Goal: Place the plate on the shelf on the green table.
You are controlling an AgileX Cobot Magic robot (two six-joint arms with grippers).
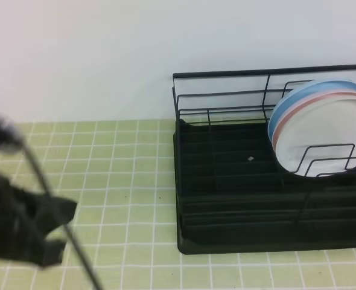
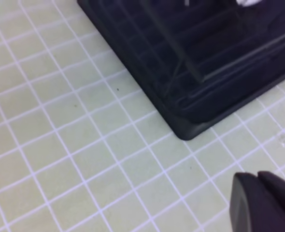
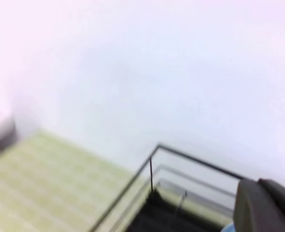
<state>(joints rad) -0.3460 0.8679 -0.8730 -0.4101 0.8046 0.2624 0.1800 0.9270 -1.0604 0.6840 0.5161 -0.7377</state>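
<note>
Where the wire dividers rise at the right end of the shelf [image 1: 238, 181], the plate [image 1: 323, 136] stands on edge, its plain white face turned toward the front and its round raised rim leaning back against the pink plate [image 1: 276, 134] and the light blue plate [image 1: 323, 86] stacked behind it. Its lower right part is crossed by black divider loops, and its right side runs out of the exterior high picture. No emblem can be made out on it at this sharpness. The shelf's ribbed black tray sits on the green table [image 1: 123, 175], hard against the white wall [image 1: 105, 54].

Only the exterior high view shows most of the plates. The left wrist view gives instead the tray's near corner [image 2: 186, 133] resting on the tiles, with the left gripper [image 2: 263, 203] a dark shape at the lower right, its jaws pressed together over bare tile. The right wrist view, blurred, looks over the shelf's top rail [image 3: 191, 159] toward the wall, a sliver of blue rim at the bottom edge; the right gripper [image 3: 265, 205] is likewise closed on nothing.
</note>
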